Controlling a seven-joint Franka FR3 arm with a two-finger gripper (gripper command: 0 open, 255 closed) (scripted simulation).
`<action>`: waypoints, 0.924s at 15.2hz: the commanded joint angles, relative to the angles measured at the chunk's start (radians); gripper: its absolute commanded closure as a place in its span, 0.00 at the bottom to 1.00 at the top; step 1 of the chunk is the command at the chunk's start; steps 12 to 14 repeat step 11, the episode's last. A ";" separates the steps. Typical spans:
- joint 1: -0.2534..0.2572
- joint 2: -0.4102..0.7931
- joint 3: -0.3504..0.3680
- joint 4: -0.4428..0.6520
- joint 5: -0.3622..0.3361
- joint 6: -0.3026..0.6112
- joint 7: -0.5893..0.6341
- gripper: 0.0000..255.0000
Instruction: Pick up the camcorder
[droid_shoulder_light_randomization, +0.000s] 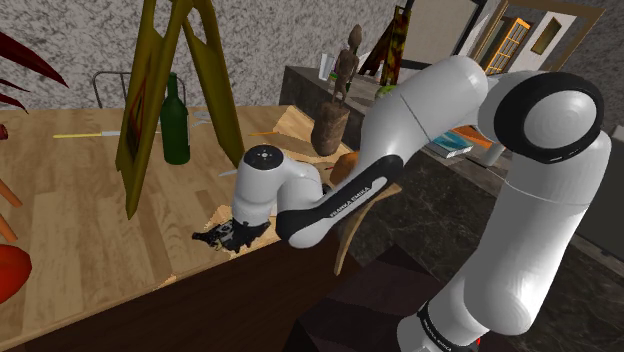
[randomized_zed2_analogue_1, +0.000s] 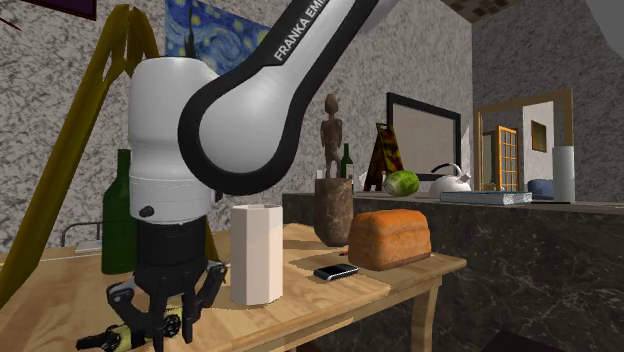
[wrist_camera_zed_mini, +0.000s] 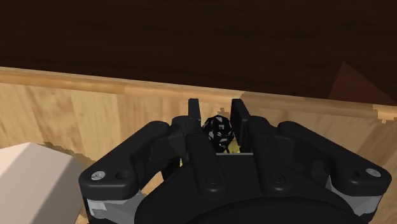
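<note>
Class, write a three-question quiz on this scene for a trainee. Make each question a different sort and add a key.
1. True or false: the phone lies beside the loaf.
2. What do the fingers of the claw clasp? A the loaf; B the camcorder; C the phone.
3. Fill in: the camcorder sits close to the table's ____.

Key: 1 true; 2 B; 3 edge.

The end effector (wrist_camera_zed_mini: 216, 112) hides most of the camcorder (wrist_camera_zed_mini: 218, 127); just a dark speckled bit shows.
</note>
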 joint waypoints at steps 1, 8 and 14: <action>-0.011 -0.026 0.017 -0.002 0.033 -0.018 -0.025 1.00; -0.042 -0.110 0.061 0.001 0.141 -0.083 -0.110 1.00; -0.046 -0.124 0.066 0.003 0.158 -0.094 -0.123 1.00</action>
